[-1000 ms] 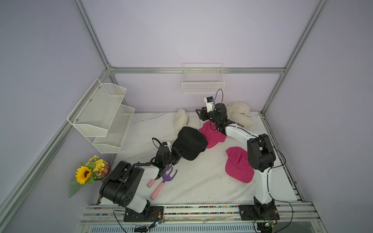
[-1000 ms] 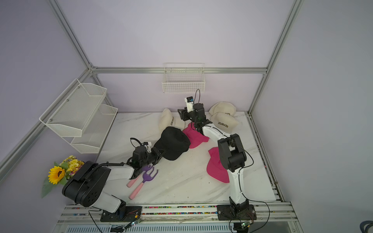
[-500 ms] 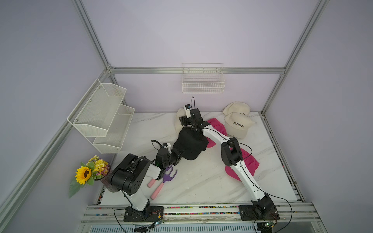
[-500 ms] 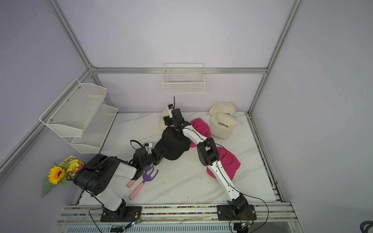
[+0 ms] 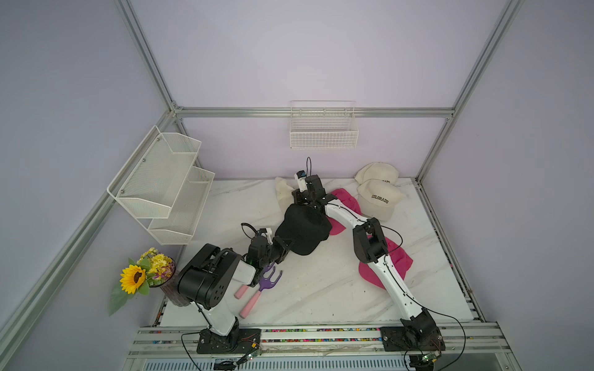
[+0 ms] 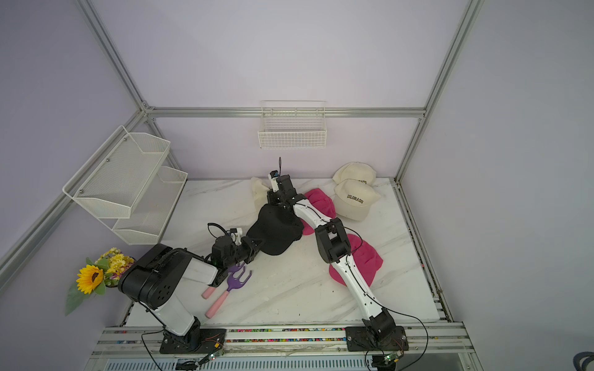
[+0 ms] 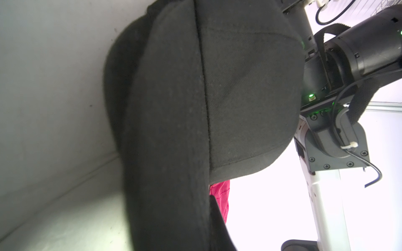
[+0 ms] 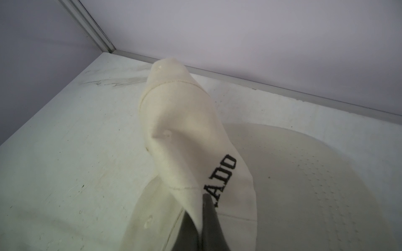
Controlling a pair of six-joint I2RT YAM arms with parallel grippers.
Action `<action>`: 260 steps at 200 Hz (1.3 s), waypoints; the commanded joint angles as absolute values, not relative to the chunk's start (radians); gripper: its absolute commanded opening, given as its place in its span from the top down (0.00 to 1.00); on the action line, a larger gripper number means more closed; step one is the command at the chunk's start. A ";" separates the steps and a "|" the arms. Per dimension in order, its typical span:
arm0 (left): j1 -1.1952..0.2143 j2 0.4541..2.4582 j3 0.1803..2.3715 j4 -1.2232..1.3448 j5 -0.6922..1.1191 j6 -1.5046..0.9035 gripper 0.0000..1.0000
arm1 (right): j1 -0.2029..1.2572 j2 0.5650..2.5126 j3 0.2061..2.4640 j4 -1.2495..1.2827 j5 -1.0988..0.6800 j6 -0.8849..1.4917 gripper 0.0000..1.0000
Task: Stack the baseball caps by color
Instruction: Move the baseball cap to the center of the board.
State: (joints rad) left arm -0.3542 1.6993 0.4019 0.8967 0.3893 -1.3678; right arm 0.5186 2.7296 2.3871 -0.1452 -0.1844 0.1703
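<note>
Cream cap [image 8: 185, 134] fabric is pinched in my fully closed right end effector [image 8: 195, 206]; my left end effector [image 5: 284, 248] clamps the black cap [image 5: 303, 229] by its edge.

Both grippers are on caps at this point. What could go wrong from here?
1. The right gripper pinches only a thin fold of the cream cap. The fabric may slip out, or the cap may hang crumpled when lifted.
2. Its arm crosses the pink cap and passes close to the black cap in the left gripper. Swinging toward the cream stack might drag or knock them.
</note>
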 commanded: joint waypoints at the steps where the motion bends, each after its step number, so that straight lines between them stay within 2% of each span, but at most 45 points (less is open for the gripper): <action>1: -0.346 1.702 0.366 0.681 0.341 -1.315 1.00 | 0.457 2.578 2.216 -0.104 -0.060 0.180 1.00; 33: -0.324 1.652 0.347 0.666 0.294 -1.314 1.00 | 0.349 2.355 1.764 0.043 0.034 0.168 1.00; 57: -0.319 1.621 0.348 0.638 0.254 -1.310 1.00 | 0.262 2.242 1.572 0.086 0.095 0.136 1.00; 77: -0.316 1.602 0.362 0.621 0.215 -1.309 1.00 | 0.206 2.188 1.513 0.105 0.071 0.096 1.00; 112: -0.310 1.604 0.443 0.599 0.089 -1.321 1.00 | 0.195 2.135 1.525 0.088 0.054 0.027 1.00; 152: -0.305 1.797 0.600 0.707 -0.028 -1.404 1.00 | 0.193 2.050 1.544 0.175 -0.060 -0.010 1.00; 188: -0.302 1.959 0.720 0.819 -0.150 -1.499 1.00 | 0.197 1.910 1.486 0.306 -0.130 0.161 1.00; 219: -0.283 2.031 0.849 0.758 -0.222 -1.488 1.00 | 0.201 1.795 1.371 0.391 -0.168 0.277 1.00; 240: -0.252 2.083 0.901 0.756 -0.234 -1.480 1.00 | 0.205 1.731 1.302 0.408 -0.185 0.325 1.00; 260: -0.207 2.156 0.987 0.752 -0.154 -1.441 1.00 | 0.215 1.684 1.252 0.410 -0.174 0.380 1.00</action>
